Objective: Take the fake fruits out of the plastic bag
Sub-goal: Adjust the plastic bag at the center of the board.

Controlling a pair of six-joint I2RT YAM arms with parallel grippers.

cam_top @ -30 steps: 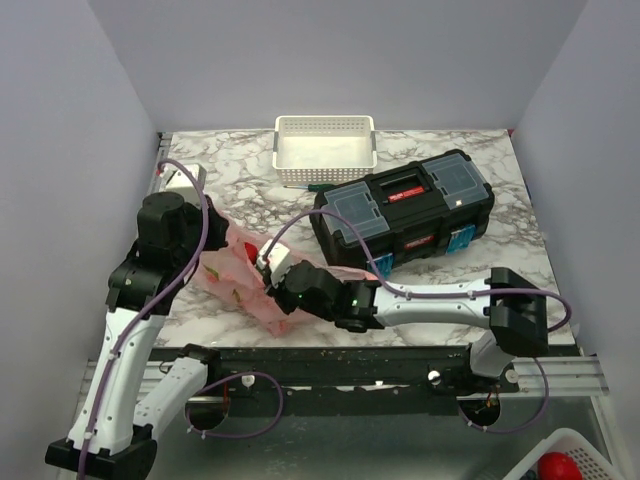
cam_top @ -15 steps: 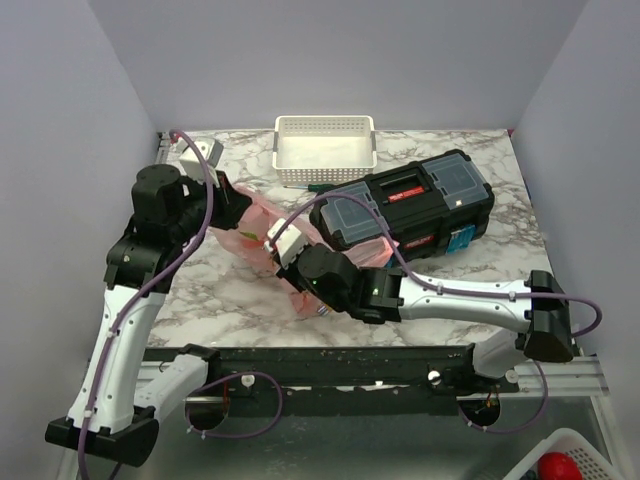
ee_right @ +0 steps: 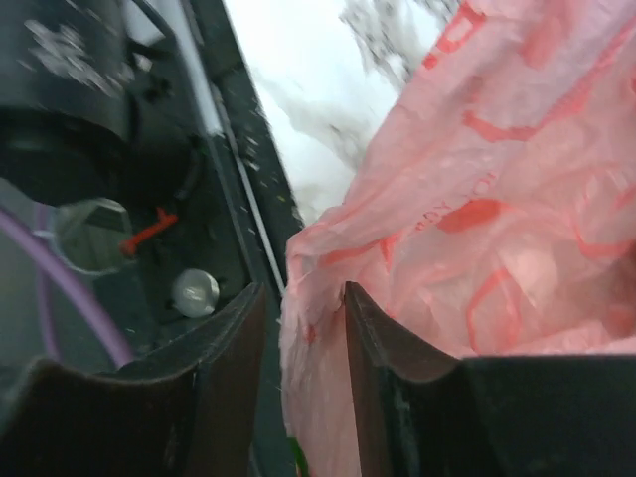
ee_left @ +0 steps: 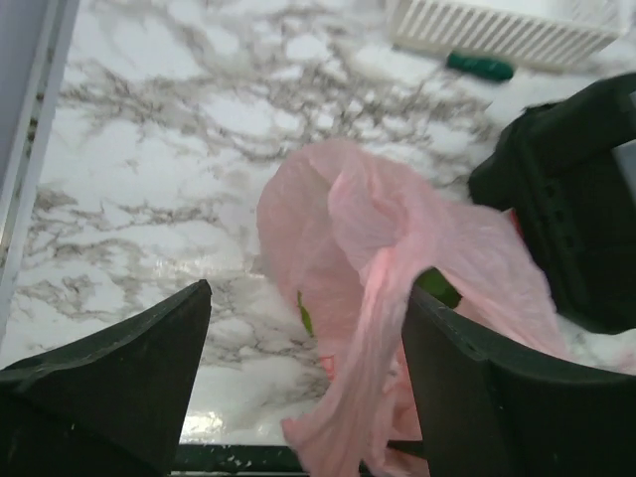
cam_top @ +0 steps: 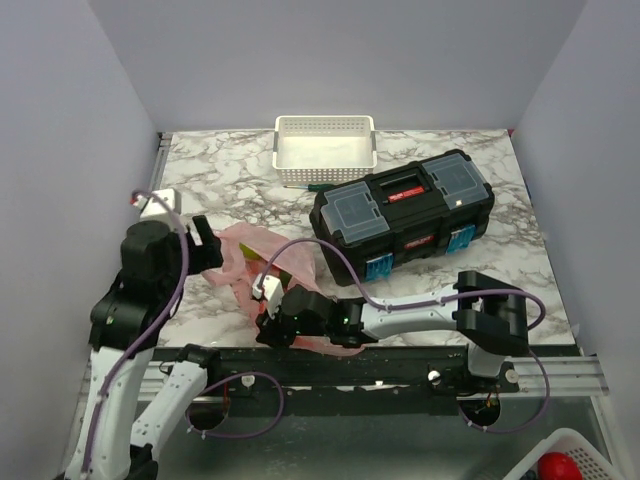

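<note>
The pink plastic bag [cam_top: 262, 262] lies crumpled on the marble between my two arms, its near end over the table's front edge. My left gripper [cam_top: 207, 241] stands open at the bag's left end. In the left wrist view a loose fold of the plastic bag [ee_left: 397, 248] hangs between the wide jaws of the left gripper [ee_left: 308, 298], not pinched. A dark green fake fruit [ee_left: 437, 286] peeks out under the film. My right gripper [cam_top: 268, 318] is at the bag's near end. The right gripper [ee_right: 303, 293] is open, and the bag's edge [ee_right: 328, 268] rests against its right finger.
A black toolbox [cam_top: 402, 210] stands right of the bag, close behind my right arm. A white perforated basket [cam_top: 325, 140] sits at the back, with a green-handled tool [cam_top: 300, 186] in front of it. The table's front rail [cam_top: 350, 362] runs under my right gripper.
Both grippers, shut on the bag before, have opened. Both arms drew back toward the near edge, and the lifted bag has slumped onto the table.
</note>
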